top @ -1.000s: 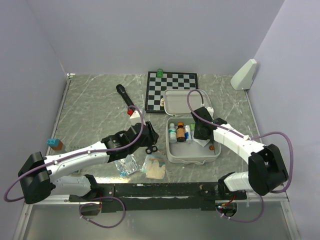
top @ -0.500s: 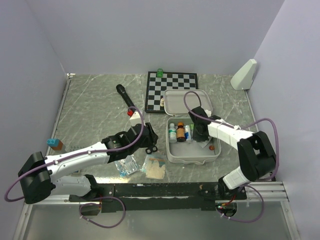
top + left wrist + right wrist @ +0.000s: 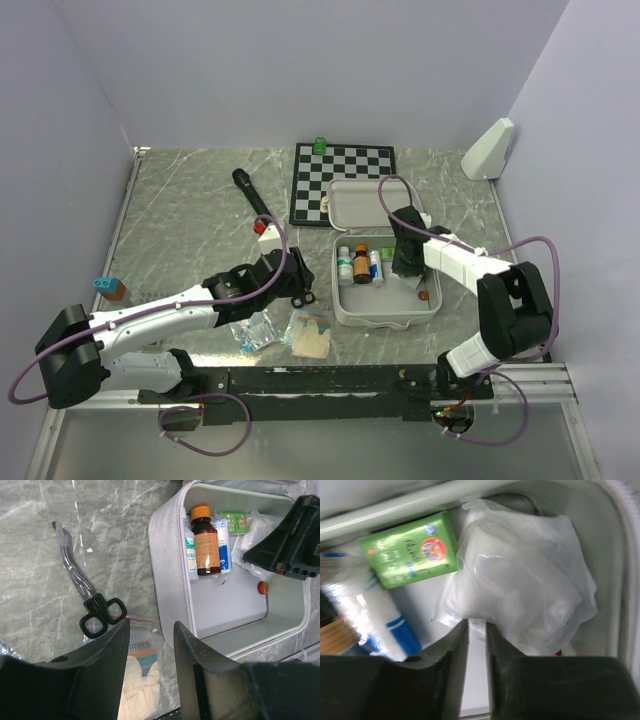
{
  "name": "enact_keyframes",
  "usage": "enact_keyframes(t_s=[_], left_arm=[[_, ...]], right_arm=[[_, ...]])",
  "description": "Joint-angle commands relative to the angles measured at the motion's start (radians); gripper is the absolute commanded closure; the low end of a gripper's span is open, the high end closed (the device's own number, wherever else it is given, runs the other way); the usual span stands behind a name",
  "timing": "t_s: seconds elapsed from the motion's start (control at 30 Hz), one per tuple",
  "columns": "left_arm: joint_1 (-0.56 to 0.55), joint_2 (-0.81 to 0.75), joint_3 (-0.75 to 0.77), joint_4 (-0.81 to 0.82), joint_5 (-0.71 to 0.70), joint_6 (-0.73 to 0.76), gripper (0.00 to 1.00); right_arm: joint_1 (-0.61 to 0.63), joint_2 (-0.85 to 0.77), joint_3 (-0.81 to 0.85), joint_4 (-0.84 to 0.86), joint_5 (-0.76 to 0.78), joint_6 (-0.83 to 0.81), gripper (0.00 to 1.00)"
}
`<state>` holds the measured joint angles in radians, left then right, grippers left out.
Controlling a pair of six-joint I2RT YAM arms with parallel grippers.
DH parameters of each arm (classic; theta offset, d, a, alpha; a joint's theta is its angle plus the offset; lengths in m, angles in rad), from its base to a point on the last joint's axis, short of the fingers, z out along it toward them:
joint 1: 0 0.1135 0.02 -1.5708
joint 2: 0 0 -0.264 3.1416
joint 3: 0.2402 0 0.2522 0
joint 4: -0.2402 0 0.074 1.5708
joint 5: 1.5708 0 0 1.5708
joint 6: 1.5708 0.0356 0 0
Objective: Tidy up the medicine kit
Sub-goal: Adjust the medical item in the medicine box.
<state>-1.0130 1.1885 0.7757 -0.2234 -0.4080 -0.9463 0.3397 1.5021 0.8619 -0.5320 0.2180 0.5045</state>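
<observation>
The medicine kit (image 3: 382, 306) lies open at about 4 o'clock from the table's middle. Its lid is thrown back toward 12 o'clock and covers the near right corner of the chessboard (image 3: 340, 170). Against the tray's 12 o'clock wall lie a brown bottle (image 3: 206, 542) with an orange cap, a blue-and-white tube (image 3: 223, 545), a green box (image 3: 412, 547) and a crumpled clear bag (image 3: 520, 585). A small red thing (image 3: 263, 587) sits on the tray floor toward 3 o'clock.

The right gripper (image 3: 476, 625) reaches down into the tray's right half, at the bag's edge, and takes up that side. Its fingers are a narrow slit apart, with nothing seen between them. The left gripper (image 3: 150, 625) hovers just outside the tray's 9 o'clock wall, fingers spread and empty.

Beside that wall lie black-handled scissors (image 3: 95, 607), and toward 7 o'clock a packet of pale gloves (image 3: 310, 338) and a clear pouch (image 3: 250, 330). At 10 o'clock from the kit lies a black microphone (image 3: 250, 198). A white wedge (image 3: 489, 148) stands at 1 o'clock by the back wall, a green piece (image 3: 320, 145) sits on the chessboard's far edge, and a blue-topped block (image 3: 108, 288) is at the table's 9 o'clock edge
</observation>
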Motion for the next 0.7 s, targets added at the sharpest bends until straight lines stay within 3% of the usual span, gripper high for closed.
enact_keyframes(t_s=[0.0,0.13,0.3,0.67], left_arm=[[0.004,-0.015,0.008,0.004,-0.008,-0.005,0.55],[0.005,-0.01,0.017,0.006,-0.005,0.001,0.55],[0.004,0.003,0.027,0.018,0.006,0.009,0.55],[0.004,0.003,0.04,0.01,0.005,0.032,0.55]], right_arm=[[0.031,-0.144,-0.017,0.066,-0.003,-0.07,0.63],[0.048,-0.238,-0.02,0.024,-0.003,-0.066,0.48],[0.048,-0.307,-0.011,-0.037,0.044,-0.049,0.45],[0.024,-0.148,0.014,-0.126,0.198,0.008,0.42]])
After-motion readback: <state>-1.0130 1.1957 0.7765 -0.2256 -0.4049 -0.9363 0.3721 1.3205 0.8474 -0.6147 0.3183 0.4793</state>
